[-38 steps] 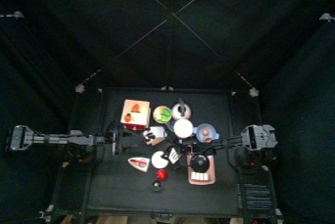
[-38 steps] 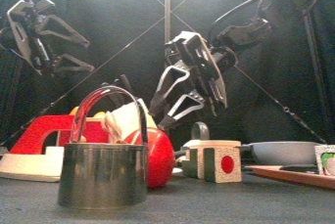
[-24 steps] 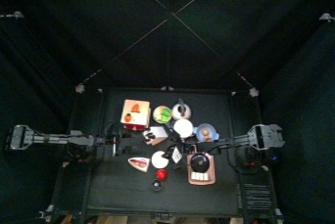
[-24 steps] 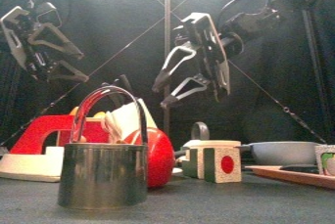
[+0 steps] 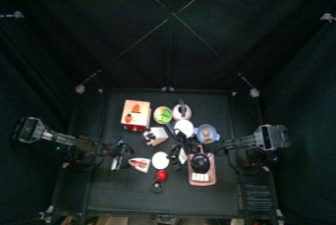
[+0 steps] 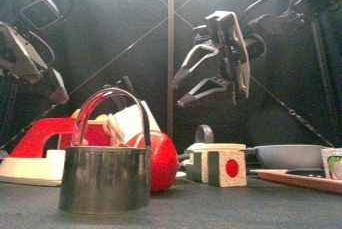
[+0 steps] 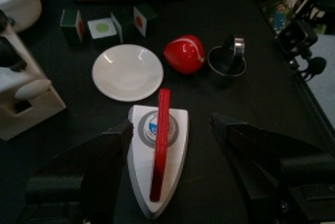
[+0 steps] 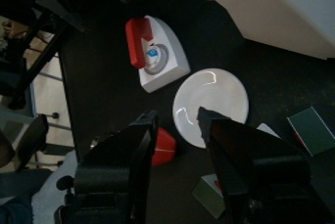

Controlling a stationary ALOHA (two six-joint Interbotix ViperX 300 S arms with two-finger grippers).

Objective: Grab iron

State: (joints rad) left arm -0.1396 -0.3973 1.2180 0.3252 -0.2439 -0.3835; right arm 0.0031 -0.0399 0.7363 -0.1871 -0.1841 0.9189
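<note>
The iron (image 7: 157, 150) is white with a red handle and lies flat on the black table. In the left wrist view it lies between the two spread jaws of my left gripper (image 7: 170, 130), which hangs above it, open and empty. The iron also shows in the top view (image 5: 140, 165), at the far left of the front view (image 6: 40, 145) and in the right wrist view (image 8: 153, 52). My right gripper (image 6: 214, 65) hangs open and empty high over the table's middle, apart from the iron.
A white plate (image 7: 127, 71), a red ball (image 7: 185, 54) and a metal cup with a handle (image 7: 229, 57) lie just beyond the iron. A pink tray (image 5: 201, 177), small blocks (image 7: 98, 24) and a grey bowl (image 6: 291, 155) crowd the table.
My left gripper has swung toward the table's front, over the iron, and to the left edge of the front view. My right gripper has risen and drifted right.
</note>
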